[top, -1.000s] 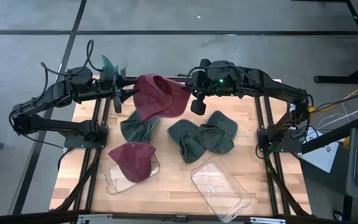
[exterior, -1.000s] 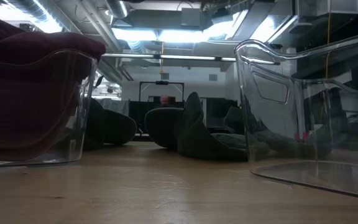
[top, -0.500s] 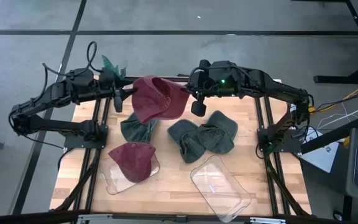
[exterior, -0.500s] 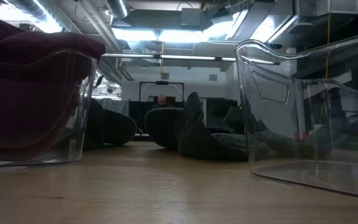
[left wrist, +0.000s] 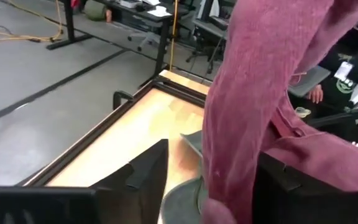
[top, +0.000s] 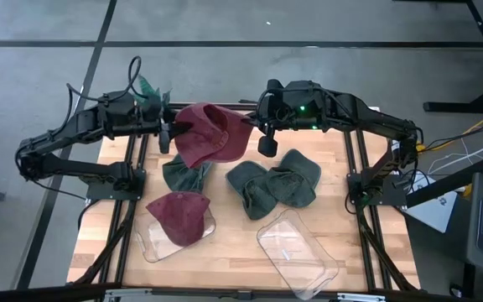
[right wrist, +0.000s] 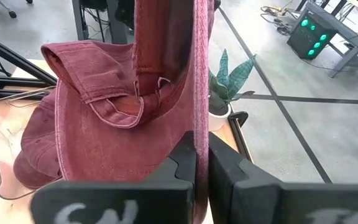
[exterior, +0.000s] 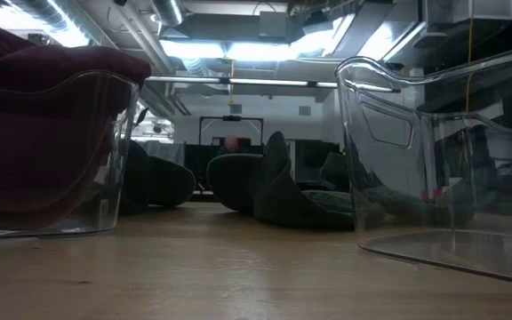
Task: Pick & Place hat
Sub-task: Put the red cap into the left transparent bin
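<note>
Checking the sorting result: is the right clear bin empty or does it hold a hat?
Empty: the right clear bin shows only bare bottom, no hat inside.

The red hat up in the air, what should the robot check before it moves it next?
1. Right gripper pinching the raised red hat: ok, fingers shut on its edge.
2. Left gripper holding the same hat: not yet, cloth runs between its still open fingers.
3. Hat lifted off the table: ok, it hangs between both arms.
4. Left clear bin free: not ok, another red hat already lies in it.
5. Right clear bin free: ok, nothing inside.
6. Green hats below the path: ok, the hanging cloth clears them.
</note>
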Available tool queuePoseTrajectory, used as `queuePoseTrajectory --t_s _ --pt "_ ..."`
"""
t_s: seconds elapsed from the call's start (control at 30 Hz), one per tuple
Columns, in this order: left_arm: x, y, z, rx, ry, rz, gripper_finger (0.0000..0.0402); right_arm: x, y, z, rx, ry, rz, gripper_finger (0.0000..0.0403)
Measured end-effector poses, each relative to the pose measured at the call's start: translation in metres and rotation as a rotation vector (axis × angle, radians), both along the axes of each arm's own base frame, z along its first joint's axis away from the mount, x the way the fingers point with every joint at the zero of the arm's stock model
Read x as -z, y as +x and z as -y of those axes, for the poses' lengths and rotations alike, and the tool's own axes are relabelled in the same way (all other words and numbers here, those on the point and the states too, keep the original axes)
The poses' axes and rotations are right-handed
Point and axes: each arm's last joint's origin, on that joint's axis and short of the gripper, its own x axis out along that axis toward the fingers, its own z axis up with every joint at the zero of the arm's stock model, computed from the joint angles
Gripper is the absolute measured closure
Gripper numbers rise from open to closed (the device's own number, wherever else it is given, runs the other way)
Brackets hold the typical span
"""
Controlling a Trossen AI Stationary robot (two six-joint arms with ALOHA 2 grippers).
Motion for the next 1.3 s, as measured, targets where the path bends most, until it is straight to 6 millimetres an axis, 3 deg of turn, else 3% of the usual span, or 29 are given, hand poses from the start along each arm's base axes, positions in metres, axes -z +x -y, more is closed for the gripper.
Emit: queuePoseTrajectory --t_s 0.4,0.93,1.3 --pt "0.0 0.003 0.001 0.051 0.011 -0.004 0.0391 0.002 -0.001 -0.001 -0.019 0.031 -0.013 0.0368" --pt "0.001 0.005 0.003 0.258 0.36 -0.093 0.0396 0.011 -0.003 -0.008 -0.124 0.428 -0.068 0.0344" --pt "0.002 0.006 0.003 0.314 0.594 -0.157 0.0397 0.012 -0.002 -0.011 -0.069 0.723 -0.073 0.0257"
